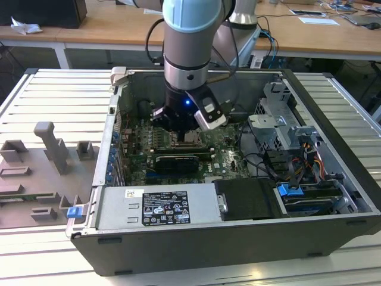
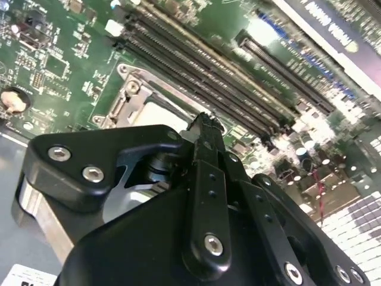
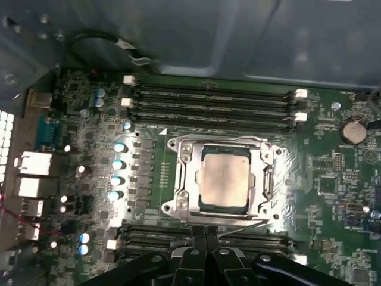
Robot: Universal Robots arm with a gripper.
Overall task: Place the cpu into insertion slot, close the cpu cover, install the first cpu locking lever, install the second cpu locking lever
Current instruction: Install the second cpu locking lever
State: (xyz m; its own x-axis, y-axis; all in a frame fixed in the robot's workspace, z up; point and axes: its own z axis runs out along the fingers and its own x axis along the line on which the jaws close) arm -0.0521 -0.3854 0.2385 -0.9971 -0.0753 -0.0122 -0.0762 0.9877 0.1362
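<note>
Claw poised right over the socket, chip already seated

In the first wrist view the cpu [image 3: 224, 180] lies flat in the insertion slot [image 3: 266, 180], framed by the cpu cover [image 3: 186, 179], which looks closed down around it. The claw [image 3: 206, 243] sits just beside the socket's near edge, its fingers [image 3: 199, 238] pressed together and holding nothing; the chip lies straight ahead of the tips.
</note>
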